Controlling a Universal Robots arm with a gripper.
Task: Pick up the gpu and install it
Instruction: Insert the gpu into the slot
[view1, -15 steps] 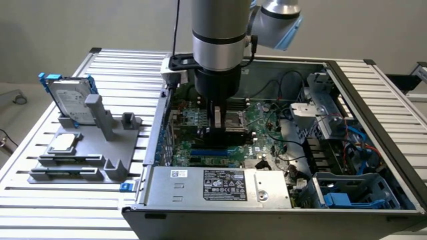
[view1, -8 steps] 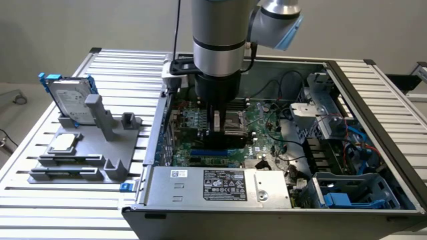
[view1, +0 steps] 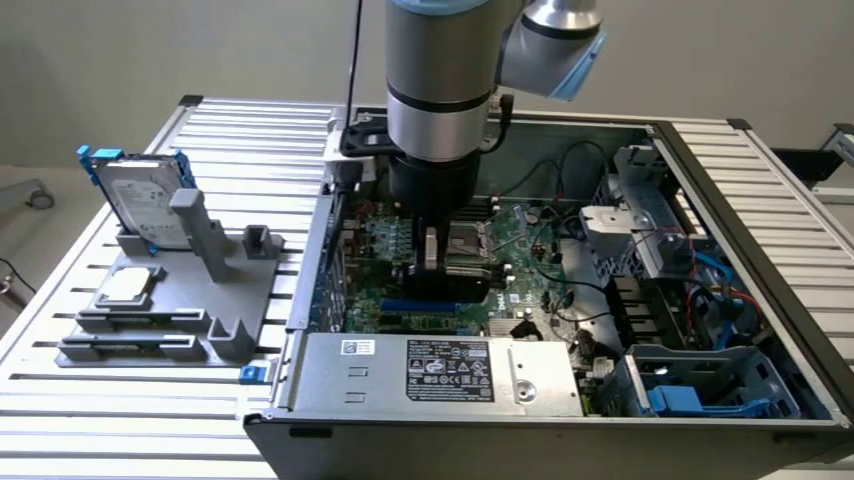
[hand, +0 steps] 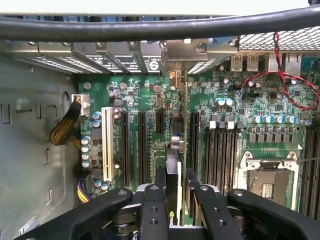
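So the gripper is clamped on the gpu, which is held edge-on right between its fingers. The card's long axis runs parallel to the expansion slots, with the bracket end pointing at the case's rear.

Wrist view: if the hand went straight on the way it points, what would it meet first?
The graphics card gripped in the hand leads, so its far edge would meet the green circuit board among the long black slots first. Whether it already touches there is unclear.
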